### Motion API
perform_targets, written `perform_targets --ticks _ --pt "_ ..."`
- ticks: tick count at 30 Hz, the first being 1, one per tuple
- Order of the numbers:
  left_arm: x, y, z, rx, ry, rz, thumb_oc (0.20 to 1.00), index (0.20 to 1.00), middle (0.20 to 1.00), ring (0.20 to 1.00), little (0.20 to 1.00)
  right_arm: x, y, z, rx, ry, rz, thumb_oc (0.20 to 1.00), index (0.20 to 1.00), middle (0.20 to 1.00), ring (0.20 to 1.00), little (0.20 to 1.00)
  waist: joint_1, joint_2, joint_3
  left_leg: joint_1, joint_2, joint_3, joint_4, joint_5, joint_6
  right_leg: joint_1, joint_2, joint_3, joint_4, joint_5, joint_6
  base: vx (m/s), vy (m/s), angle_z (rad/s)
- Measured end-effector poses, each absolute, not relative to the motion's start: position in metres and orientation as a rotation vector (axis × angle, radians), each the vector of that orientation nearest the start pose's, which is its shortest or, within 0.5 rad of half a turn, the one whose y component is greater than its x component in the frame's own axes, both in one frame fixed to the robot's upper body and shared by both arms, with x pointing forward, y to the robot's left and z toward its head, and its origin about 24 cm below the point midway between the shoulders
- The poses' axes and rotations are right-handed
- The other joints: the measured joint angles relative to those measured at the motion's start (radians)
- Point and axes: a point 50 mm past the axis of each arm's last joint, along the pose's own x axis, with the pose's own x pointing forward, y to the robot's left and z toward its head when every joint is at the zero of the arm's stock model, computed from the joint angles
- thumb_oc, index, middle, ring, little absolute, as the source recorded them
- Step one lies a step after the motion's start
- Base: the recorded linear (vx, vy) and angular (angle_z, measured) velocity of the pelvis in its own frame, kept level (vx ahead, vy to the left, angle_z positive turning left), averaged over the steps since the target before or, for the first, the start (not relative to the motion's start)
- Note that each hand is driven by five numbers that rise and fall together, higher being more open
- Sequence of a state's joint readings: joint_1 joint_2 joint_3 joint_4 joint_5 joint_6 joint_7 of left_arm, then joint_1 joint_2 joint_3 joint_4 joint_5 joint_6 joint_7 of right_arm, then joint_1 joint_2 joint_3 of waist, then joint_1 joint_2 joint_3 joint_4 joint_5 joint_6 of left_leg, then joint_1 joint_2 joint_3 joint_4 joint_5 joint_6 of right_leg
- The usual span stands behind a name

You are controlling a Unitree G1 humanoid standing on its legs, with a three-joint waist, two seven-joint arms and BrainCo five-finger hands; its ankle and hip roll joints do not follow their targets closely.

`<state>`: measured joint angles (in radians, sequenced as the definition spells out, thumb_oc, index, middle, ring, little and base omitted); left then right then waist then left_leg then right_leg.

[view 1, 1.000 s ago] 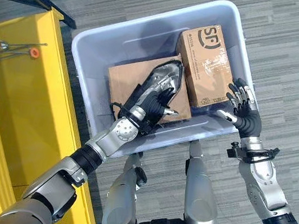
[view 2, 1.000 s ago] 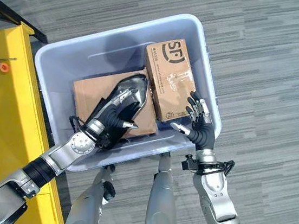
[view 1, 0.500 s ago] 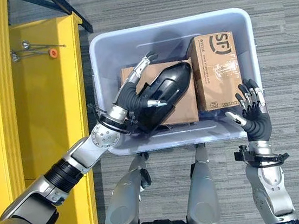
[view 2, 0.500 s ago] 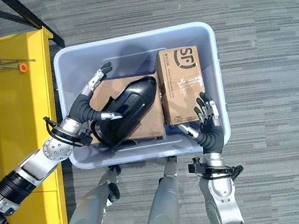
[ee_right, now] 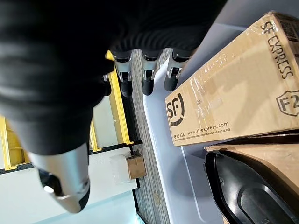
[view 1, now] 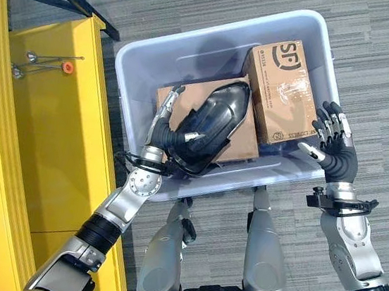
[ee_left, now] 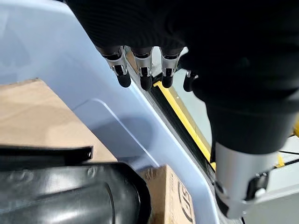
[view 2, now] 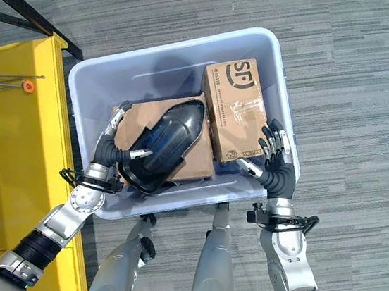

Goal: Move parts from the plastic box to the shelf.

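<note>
Now you are reaching into plastic box (view 1: 150, 48) | left hand (view 1: 162, 129) fingers straight, resting against black moulded part (view 1: 211, 123), not grasping | right hand (view 1: 333, 145) hovering open | next: curl round part, lift toward yellow shelf (view 1: 48, 120)

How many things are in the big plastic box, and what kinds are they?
Cardboard boxes: 2, one flat under the black part, one taped and printed beside it.
Black parts: 1, lying on the flat cardboard box.
Total: 3 things in the plastic box.
</note>
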<state>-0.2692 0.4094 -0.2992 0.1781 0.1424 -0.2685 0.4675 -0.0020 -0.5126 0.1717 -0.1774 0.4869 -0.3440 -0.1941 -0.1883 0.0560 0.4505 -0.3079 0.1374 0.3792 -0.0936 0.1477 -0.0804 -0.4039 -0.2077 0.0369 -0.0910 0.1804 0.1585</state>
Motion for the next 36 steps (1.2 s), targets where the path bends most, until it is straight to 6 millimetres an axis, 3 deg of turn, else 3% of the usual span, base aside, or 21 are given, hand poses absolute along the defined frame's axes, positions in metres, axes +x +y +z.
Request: perform_targets --ticks 10,14,21,31,36 --pt "0.299 0.192 0.089 0.52 -0.361 0.287 1.0 1.0 1.0 1.0 1.0 0.243 -0.196 0.117 0.072 -0.41 0.039 1.0 1.0 1.0 1.0 1.0 -0.018 -0.023 0.007 -0.018 0.001 0.022 0.0 0.0 0.0 -0.032 0.003 0.018 0.0 0.005 0.001 -0.01 0.006 -0.04" --pt "0.301 0.194 0.088 0.539 -0.357 0.3 1.0 1.0 1.0 1.0 1.0 0.243 -0.196 0.118 0.072 -0.411 0.04 1.0 1.0 1.0 1.0 1.0 -0.018 -0.023 0.007 -0.021 0.001 0.024 0.0 0.0 0.0 -0.039 0.005 0.025 0.0 0.007 0.001 0.0 0.005 -0.05" --pt "0.302 0.204 0.065 0.61 -0.25 0.317 1.0 1.0 1.0 1.0 1.0 0.243 -0.193 0.116 0.074 -0.404 0.052 1.0 1.0 1.0 1.0 1.0 -0.023 -0.027 0.01 -0.025 0.006 0.029 0.0 -0.002 -0.004 -0.049 0.013 0.031 0.0 0.007 0.0 0.0 -0.003 -0.03" --pt "0.308 0.194 0.064 0.623 -0.24 0.284 1.0 1.0 1.0 1.0 1.0 0.243 -0.191 0.115 0.076 -0.399 0.061 1.0 1.0 1.0 1.0 1.0 -0.027 -0.036 0.023 -0.048 0.005 0.038 0.0 -0.002 -0.005 -0.076 0.016 0.037 0.0 0.008 -0.001 0.02 0.01 -0.02" --pt "0.307 0.199 0.049 0.64 -0.173 0.293 1.0 1.0 1.0 1.0 1.0 0.242 -0.189 0.114 0.078 -0.394 0.069 1.0 1.0 1.0 1.0 1.0 -0.027 -0.037 0.033 -0.048 0.005 0.042 0.0 -0.002 -0.005 -0.078 0.016 0.039 0.0 0.008 -0.001 0.0 0.0 0.0"
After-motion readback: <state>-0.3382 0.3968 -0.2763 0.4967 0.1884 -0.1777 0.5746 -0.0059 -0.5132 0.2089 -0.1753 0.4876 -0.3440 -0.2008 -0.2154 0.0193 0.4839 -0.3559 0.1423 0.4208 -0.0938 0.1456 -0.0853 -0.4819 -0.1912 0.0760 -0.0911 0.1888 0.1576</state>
